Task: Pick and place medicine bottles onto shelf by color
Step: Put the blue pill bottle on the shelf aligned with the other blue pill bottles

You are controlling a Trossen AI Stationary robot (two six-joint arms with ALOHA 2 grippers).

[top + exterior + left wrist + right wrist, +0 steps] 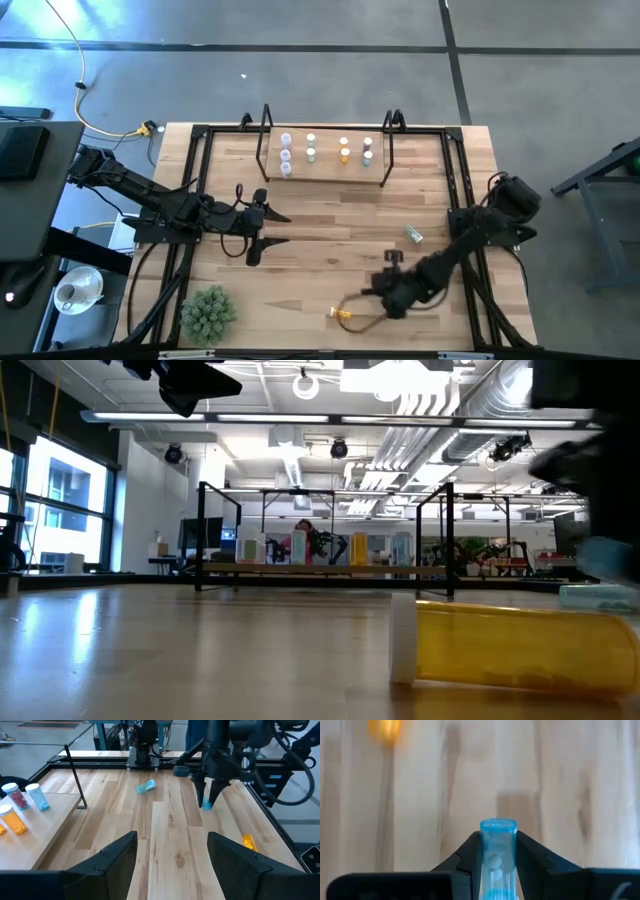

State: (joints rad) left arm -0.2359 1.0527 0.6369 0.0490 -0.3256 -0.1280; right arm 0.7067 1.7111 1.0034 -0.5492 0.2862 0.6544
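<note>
On the shelf [330, 172] at the bench's [320, 215] far edge stand nine medicine bottles, while two lie on the bench, one teal [413, 235], one orange [341, 314], and the right gripper [498, 851] clamps another, blue-tinted bottle [498, 845]; the left gripper [172, 852] hangs spread wide, empty.

Right claw [498, 851] clamped shut near table front, left claw [268, 228] spread wide
</note>
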